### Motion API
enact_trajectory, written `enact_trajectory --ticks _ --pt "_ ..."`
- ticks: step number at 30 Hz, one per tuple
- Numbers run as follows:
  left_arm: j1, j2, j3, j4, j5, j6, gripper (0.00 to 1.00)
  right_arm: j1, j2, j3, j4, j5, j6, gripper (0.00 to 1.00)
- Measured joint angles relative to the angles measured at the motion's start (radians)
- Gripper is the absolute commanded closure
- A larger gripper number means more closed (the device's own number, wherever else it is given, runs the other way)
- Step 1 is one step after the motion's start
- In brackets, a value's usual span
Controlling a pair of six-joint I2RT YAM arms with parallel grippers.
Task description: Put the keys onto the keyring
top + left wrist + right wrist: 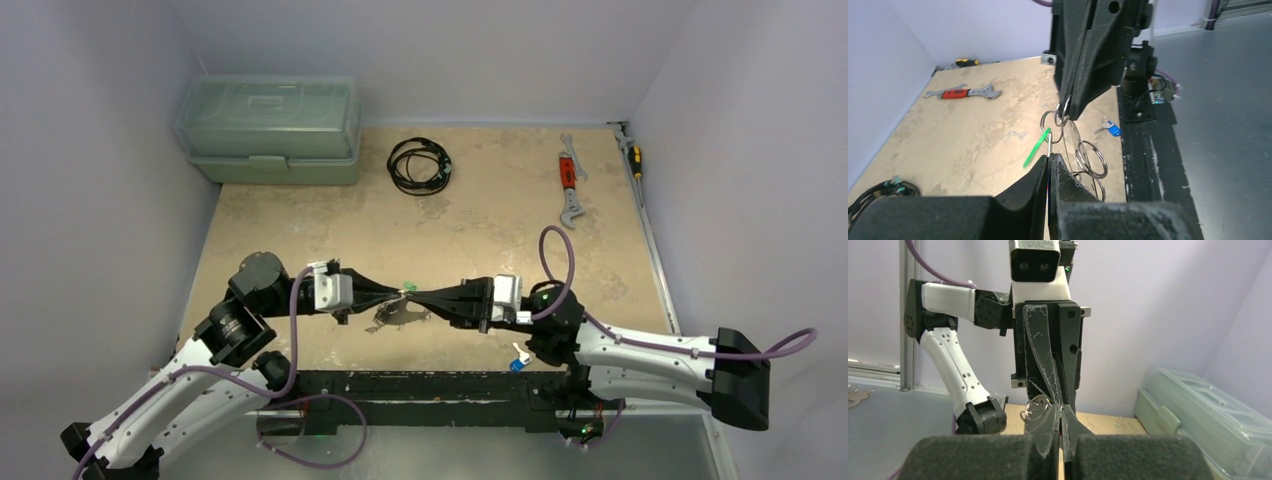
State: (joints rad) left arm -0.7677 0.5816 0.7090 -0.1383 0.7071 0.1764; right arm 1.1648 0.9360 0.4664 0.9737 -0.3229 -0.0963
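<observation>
My left gripper [403, 292] and right gripper [422, 295] meet tip to tip above the middle of the table. The left gripper [1049, 159] is shut on the blade of a silver key [1049, 146] that carries a green tag [1036, 148]. From above, the right gripper [1068, 114] is shut on the thin silvery wire of the keyring [1075, 137]. Small split rings [1091, 159] dangle from that wire. In the right wrist view the right gripper [1061, 409] pinches the wire, with a ring [1037, 407] beside it. A blue-headed key [519, 360] lies by the right arm's base.
A red-handled wrench [569, 188] and a screwdriver [632, 160] lie at the far right. A black coiled cable [419, 165] sits at the back middle. A green toolbox [268, 128] fills the back left corner. Walls close in the table on three sides.
</observation>
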Motion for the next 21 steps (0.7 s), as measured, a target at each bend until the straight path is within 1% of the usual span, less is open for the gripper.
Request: enact_trajectory --ticks 7,12,21 --pt "0.002 -0.022 0.005 -0.041 -0.088 0.029 1.0 0.0 -0.028 -0.076 0.013 0.071 0.028 1.0" --pt "0.002 -0.023 0.008 -0.049 -0.103 0.029 1.0 0.0 -0.026 -0.116 0.028 0.097 0.043 1.0" --pt "0.002 -0.023 0.008 -0.066 -0.106 0.034 1.0 0.0 -0.04 -0.12 0.044 0.101 0.049 1.0"
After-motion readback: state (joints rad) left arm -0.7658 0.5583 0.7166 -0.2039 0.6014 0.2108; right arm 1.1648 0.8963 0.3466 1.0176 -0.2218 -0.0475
